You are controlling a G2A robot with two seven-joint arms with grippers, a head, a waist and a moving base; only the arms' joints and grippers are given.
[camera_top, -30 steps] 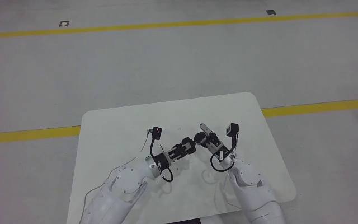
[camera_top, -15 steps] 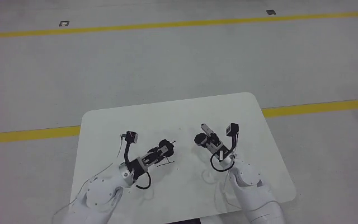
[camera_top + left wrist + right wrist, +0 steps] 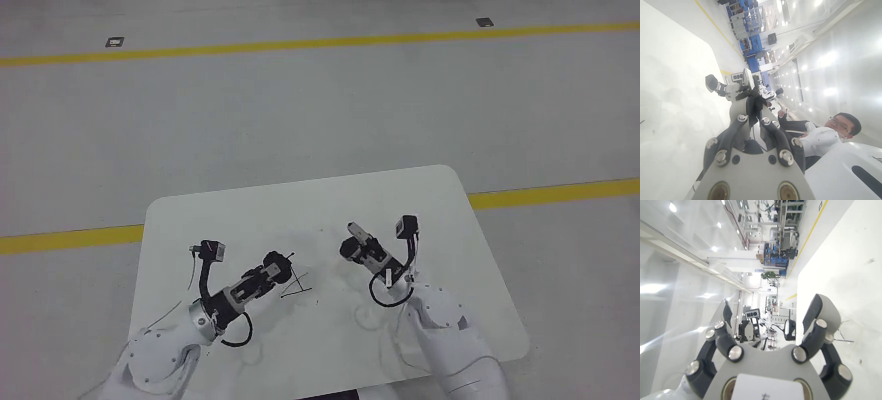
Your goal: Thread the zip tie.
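Top view shows zip ties (image 3: 296, 289) lying loose on the table (image 3: 420, 200), just beside the left gripper (image 3: 280, 264), whose fingers are pressed together on another thin dark tie. The right gripper (image 3: 350, 238) is spread wide and empty. The tie looks thin, light, springy and probably slick, so a firm pinch close behind the tail tip seems best.

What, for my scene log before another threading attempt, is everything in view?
thin dark plastic zip ties: apparently several, dark, one held in the left gripper, the others lying on the table close by it.
white rounded-corner table: one, white, under both arms.
yellow floor lines: two, yellow, on the grey floor.
small dark floor squares: two, dark, beyond the far line.
left gripper: one, black, shut.
right gripper: one, grey with black pads, open.
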